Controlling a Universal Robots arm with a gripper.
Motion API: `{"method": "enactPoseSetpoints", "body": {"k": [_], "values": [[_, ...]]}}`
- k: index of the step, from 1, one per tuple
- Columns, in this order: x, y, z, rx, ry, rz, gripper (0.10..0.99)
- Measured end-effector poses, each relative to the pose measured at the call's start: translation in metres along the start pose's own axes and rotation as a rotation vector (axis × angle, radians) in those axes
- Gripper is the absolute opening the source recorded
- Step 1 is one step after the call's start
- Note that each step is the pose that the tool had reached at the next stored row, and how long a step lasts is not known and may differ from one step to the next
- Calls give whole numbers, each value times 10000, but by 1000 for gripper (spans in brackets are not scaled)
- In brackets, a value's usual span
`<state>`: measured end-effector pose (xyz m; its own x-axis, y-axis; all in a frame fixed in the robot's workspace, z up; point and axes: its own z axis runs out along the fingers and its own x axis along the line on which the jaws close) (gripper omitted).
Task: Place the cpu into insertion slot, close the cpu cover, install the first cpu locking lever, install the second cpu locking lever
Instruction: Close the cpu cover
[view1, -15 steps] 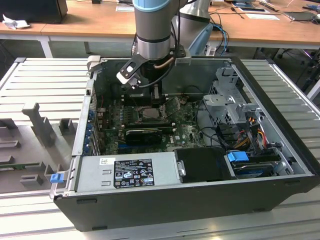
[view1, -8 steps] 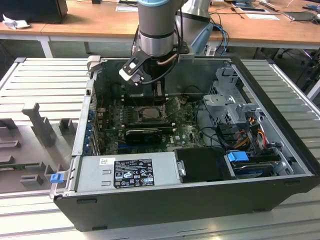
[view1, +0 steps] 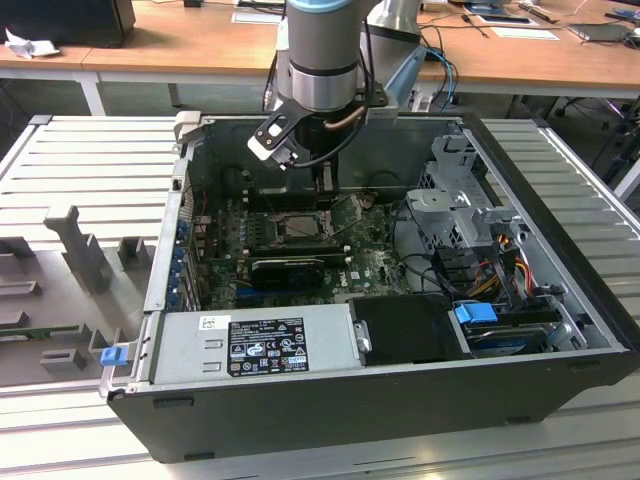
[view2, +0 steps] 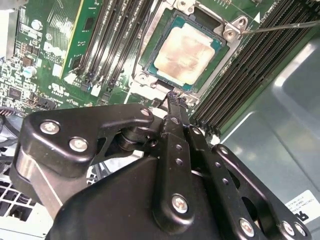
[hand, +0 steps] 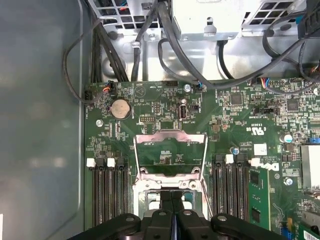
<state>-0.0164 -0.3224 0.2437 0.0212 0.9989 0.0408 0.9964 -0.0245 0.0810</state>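
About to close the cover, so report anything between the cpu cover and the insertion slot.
Only the tool: its shut tips sit at the edge of the insertion slot on the side of the cpu cover, likely in its swing path. The cpu lies in the slot, the cover is flipped open, and the lever points off a corner.

Pretty tight around the insertion slot (hand: 148, 196): memory slots (hand: 107, 192) hem it in on two opposite sides, and the cpu cover (hand: 171, 134) is flipped open on the exterior view's right. Farther right, a drive cage (view1: 455, 195) and cables (view1: 480, 265) crowd the case.
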Motion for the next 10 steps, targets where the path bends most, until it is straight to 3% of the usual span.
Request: {"method": "enactPoseSetpoints", "body": {"k": [10], "values": [[2, 75, 6, 0, 0, 1, 106]]}}
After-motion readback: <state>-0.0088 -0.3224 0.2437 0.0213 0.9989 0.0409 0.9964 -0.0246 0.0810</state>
